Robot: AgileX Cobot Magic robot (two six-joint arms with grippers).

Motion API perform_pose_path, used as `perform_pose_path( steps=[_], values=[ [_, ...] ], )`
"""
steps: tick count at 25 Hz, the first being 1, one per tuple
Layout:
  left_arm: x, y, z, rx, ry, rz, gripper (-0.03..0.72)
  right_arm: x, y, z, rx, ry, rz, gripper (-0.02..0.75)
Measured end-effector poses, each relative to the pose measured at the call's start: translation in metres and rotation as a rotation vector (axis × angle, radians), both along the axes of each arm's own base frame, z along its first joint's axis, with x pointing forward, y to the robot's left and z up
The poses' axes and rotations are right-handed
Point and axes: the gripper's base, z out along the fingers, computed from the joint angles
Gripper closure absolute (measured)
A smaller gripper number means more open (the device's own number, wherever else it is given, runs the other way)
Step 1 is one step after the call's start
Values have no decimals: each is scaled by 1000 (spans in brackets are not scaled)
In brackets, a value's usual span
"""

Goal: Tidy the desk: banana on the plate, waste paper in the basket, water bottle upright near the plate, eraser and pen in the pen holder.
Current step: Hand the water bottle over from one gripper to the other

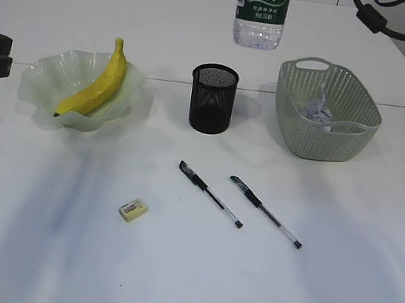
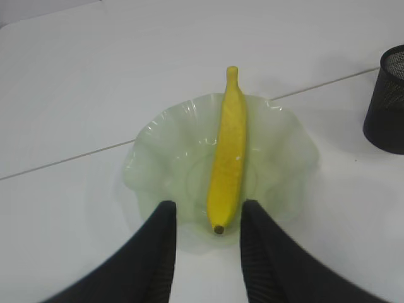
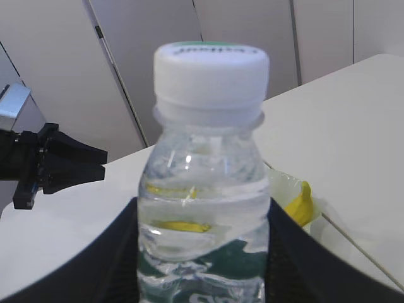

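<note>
- The right pincer (image 3: 205,265) holds the water bottle (image 1: 261,13) by its sides. In the view from outside, the bottle's base looks to be at the back of the bench (image 1: 62,252), but I cannot tell if it touches.
- The bottle is smooth, clear plastic, so it could slip. It is also well apart from the plate (image 1: 44,75), so it may be left too far away.
- The left pincer (image 2: 208,252) is partly open and holds nothing. It hangs high up, still well short of the banana (image 2: 228,151).
- The banana lies on the plate. The plate is thin, see-through green with a wavy rim, so a bump from the pincer could push it.
- The crumpled paper (image 1: 318,107) is in the green basket (image 1: 293,145), which is full of little holes.
- Two thin pens (image 1: 210,194) and a small flat eraser (image 1: 133,209) lie on the bench. They are hard to grab.
- The pen holder (image 1: 210,115) is black mesh, round and light. It could tip over.
</note>
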Motion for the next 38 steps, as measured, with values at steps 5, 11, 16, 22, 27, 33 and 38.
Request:
perform_pose_path(
  steps=[5, 11, 16, 22, 27, 33, 38],
  values=[
    [0, -2, 2, -30, -15, -8, 452, 0, 0, 0, -23, -65, 10, 379],
    [1, -8, 8, -82, -76, -62, 452, 9, 11, -13, 9, -87, 26, 381],
    [1, -17, 12, -144, -117, -154, 452, 7, 41, -26, -19, -104, 98, 381],
    [8, -35, -4, -247, -98, -317, 452, 0, 63, -26, -19, -120, 151, 381],
    [11, -49, -23, -297, -56, -462, 452, -1, 63, -27, -26, -123, 153, 381],
    [10, -60, -39, -334, -20, -615, 452, -1, 63, -29, -54, -129, 157, 381],
    [9, -65, -45, -387, -19, -702, 452, -4, 72, -30, -69, -162, 184, 381]
  ],
)
